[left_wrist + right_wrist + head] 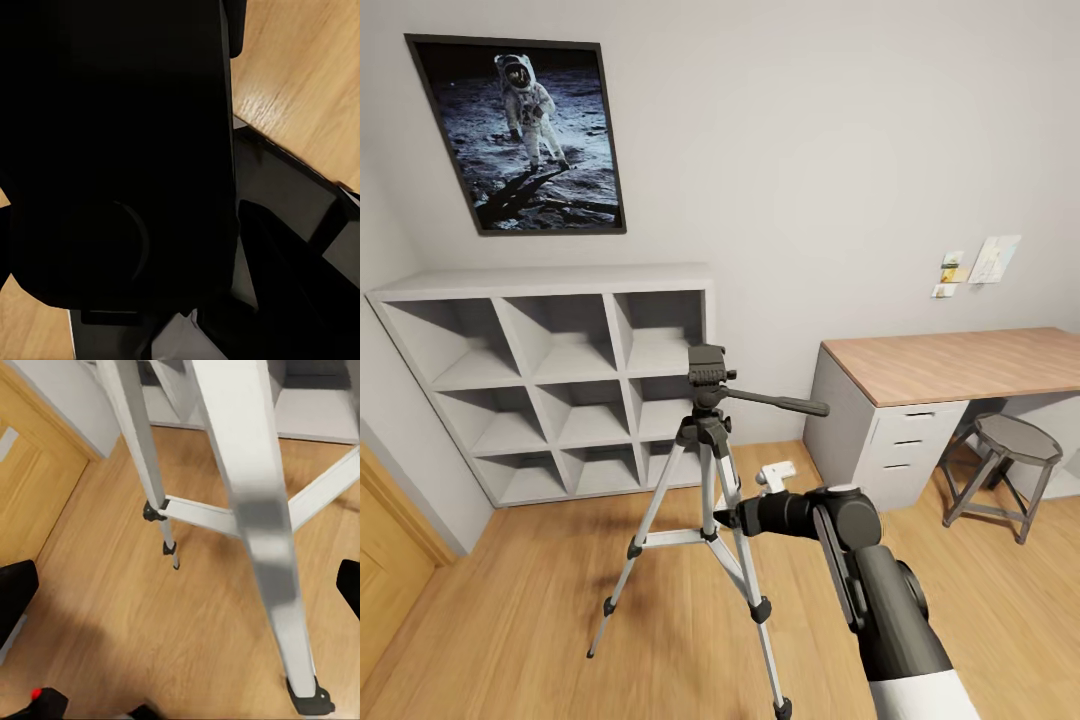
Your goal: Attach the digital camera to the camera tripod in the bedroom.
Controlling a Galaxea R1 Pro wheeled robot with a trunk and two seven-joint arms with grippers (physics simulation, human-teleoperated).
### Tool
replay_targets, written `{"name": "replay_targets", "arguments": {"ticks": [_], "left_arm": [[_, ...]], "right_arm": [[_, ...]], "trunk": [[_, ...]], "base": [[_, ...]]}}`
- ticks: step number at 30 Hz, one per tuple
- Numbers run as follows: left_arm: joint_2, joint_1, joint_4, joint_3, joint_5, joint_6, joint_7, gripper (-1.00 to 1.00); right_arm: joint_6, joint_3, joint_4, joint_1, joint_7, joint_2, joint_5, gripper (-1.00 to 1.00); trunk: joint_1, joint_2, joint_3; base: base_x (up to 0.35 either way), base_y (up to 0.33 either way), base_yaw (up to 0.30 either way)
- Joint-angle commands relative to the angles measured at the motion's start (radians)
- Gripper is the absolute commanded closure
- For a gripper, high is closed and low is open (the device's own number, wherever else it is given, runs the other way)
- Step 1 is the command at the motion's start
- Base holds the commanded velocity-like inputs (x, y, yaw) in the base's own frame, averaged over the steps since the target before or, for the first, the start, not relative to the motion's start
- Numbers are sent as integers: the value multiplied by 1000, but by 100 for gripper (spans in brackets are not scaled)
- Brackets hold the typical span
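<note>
Right gripper (180, 592) is hanging open, fingertips (15, 592) wide apart, close against the camera tripod (705, 470) leg. Digital camera (41, 701) is peeking in at the wrist view's edge (red button showing). Left gripper's state: can't tell. Cube shelf (560, 380), desk (960, 365), stool (1010, 460) and poster (520, 130) are sitting behind.

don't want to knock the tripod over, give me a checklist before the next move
1. camera tripod standing upright: ok.
2. tripod head bare, ready for a camera: ok.
3. right gripper open: ok.
4. right gripper clear of the tripod leg: not ok, the leg looms close ahead.
5. digital camera in hand: cannot tell, the left wrist view is mostly dark.
</note>
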Motion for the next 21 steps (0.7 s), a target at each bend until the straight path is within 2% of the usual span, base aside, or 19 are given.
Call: {"name": "replay_targets", "arguments": {"ticks": [1, 2, 7, 15, 21], "left_arm": [[0, -1, 0, -8, 9, 3, -2, 100], [1, -1, 0, -8, 9, 3, -2, 100], [1, 0, 0, -8, 9, 3, -2, 100], [1, -1, 0, -8, 9, 3, -2, 100], [1, 0, 0, -8, 9, 3, -2, 100]], "right_arm": [[-60, 2, 41, -1, -3, 0, 9, -100], [-121, 2, 79, -1, -21, 0, 8, -100], [-228, 1, 136, -1, -97, 0, 5, -100], [-249, 0, 152, -1, -121, 0, 0, -100], [-265, 1, 218, -1, -124, 0, -2, -100]], "trunk": [[1, -2, -2], [1, -2, -2], [1, -2, -2], [1, -2, -2], [1, -2, -2]], "base": [[0, 0, 0], [0, 0, 0], [0, 0, 0], [0, 0, 0], [0, 0, 0]]}}
